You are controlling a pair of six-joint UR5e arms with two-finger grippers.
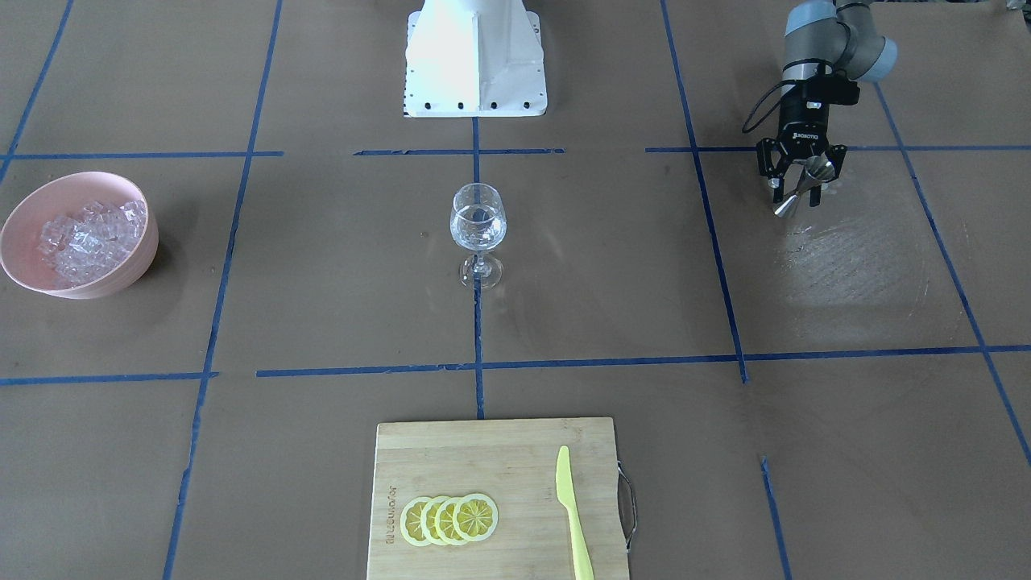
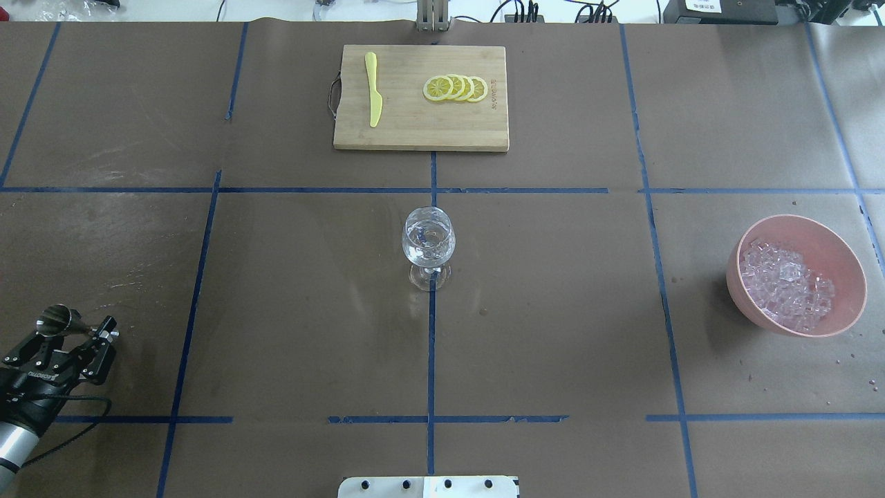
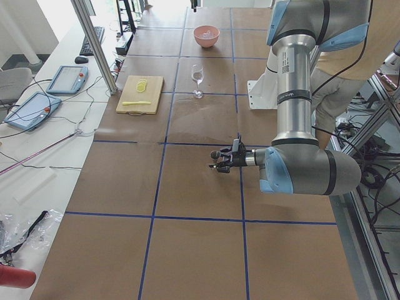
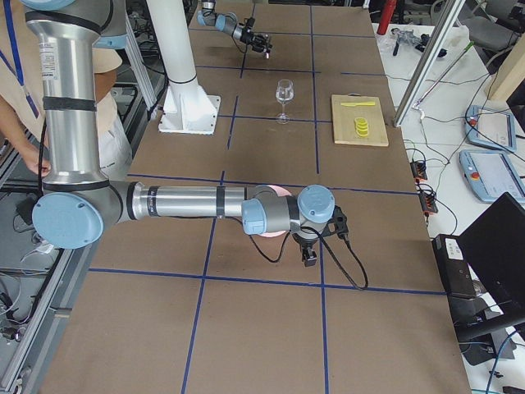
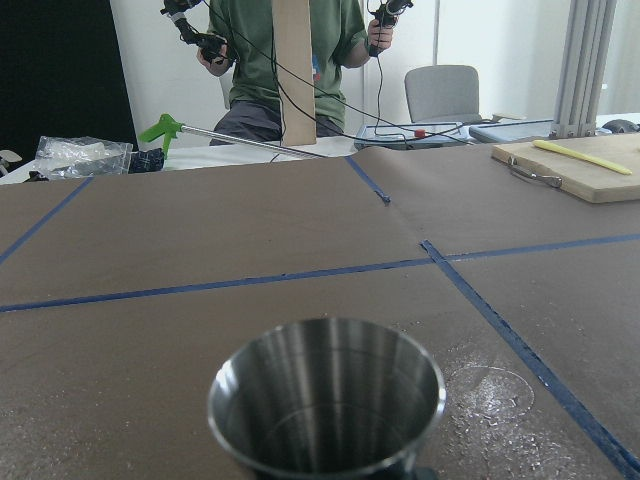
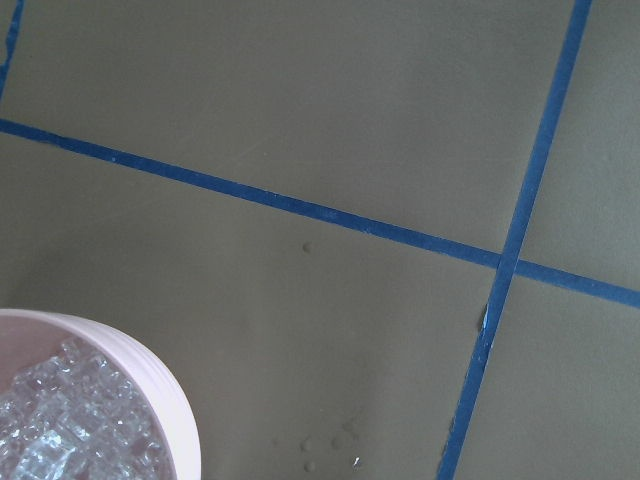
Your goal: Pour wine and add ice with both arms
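One jigger (image 1: 801, 190) sits between left jaws, ice (image 1: 84, 234) well apart.

Bright even light, blown-out white base (image 1: 475, 56), soft shadows, mostly sharp focus

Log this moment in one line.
left gripper: half open around jigger; right gripper: near bowl, state unclear; glass: upright; ice: in bowl

Counted: one stemmed glass (image 1: 478, 228), one pink bowl (image 1: 137, 270), one cutting board (image 1: 483, 459), one yellow knife (image 1: 573, 515), one metal jigger (image 1: 803, 188), two robot arms (image 4: 180, 201). The lemon slices (image 1: 449, 519) overlap but appear to number four. The ice (image 1: 89, 238) cubes are too many to count.
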